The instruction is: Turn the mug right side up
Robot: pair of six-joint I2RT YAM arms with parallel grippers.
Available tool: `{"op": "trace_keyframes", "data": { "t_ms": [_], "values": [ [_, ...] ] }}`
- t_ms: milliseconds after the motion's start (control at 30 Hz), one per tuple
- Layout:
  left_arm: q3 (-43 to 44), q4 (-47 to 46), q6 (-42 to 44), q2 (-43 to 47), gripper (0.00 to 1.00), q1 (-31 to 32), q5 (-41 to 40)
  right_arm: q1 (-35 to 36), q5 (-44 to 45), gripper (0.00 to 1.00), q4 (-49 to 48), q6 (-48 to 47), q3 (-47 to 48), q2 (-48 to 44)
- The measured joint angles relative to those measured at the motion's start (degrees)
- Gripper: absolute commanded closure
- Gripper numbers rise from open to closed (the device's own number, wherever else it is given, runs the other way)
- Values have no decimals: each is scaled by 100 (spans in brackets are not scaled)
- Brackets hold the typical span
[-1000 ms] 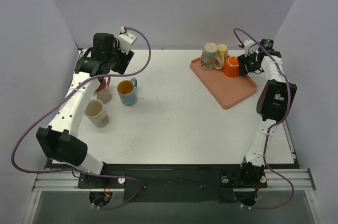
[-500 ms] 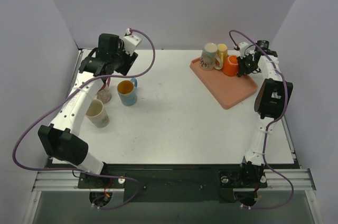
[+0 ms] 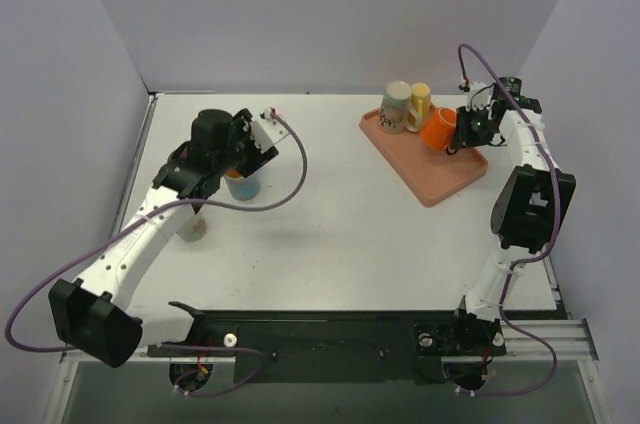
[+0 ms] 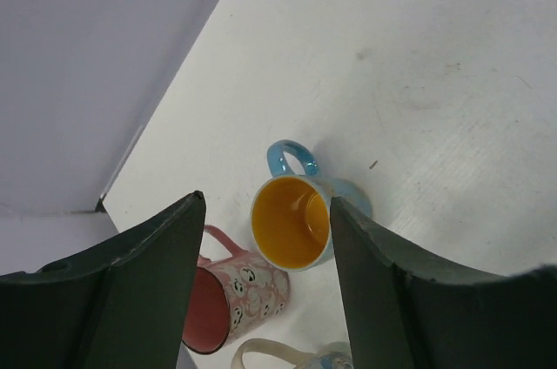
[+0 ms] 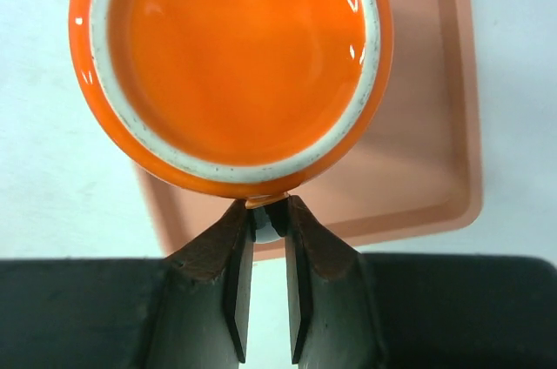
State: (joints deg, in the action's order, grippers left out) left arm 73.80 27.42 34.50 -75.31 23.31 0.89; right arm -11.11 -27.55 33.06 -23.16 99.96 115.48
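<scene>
Your right gripper [image 5: 268, 210] is clamped on the handle of the orange mug [image 5: 231, 64], which is tilted over the pink tray [image 3: 440, 179] at upper right. Your left gripper [image 4: 265, 204] hangs open above the blue mug [image 4: 291, 223].

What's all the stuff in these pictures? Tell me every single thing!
orange mug: 1, orange, held over the tray
tray: 1, pink, far right of the table
beige mug: 1, beige and green, far end of the tray
yellow mug: 1, yellow, on the tray beside the beige mug
blue mug: 1, light blue with a yellow-orange inside, upright on the left of the table
pink mug: 1, pink with little faces, next to the blue mug
cream mug: 1, cream, only partly in view by the pink mug
table: 1, white
left gripper: 1, black, open above the blue mug
right gripper: 1, black, shut on the orange mug's handle
</scene>
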Motion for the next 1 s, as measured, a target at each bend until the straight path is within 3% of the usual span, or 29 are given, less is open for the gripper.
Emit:
{"op": "trace_keyframes", "data": {
  "t_ms": [267, 467, 667, 833, 1000],
  "values": [
    [-2369, -2175, 1530, 1582, 23, 1117, 774, -42, -599, 100, -125, 2170, -778, -813],
    [-3792, -4809, 2907, 1346, 21, 1875, 474, 278, -866, 100, -431, 3532, -1880, -1810],
    [-4164, -6885, 3864, 487, 20, 2031, 282, 1519, -1108, 100, -614, 4367, -2444, -3163],
    [-4225, -7713, 4334, 474, 19, 2100, 411, 2424, -1244, 100, -940, 5062, -2769, -4074],
    [-4253, -7925, 4664, 479, 20, 2142, 501, 3075, -1113, 100, -1325, 5694, -2999, -4398]
  ]
}}
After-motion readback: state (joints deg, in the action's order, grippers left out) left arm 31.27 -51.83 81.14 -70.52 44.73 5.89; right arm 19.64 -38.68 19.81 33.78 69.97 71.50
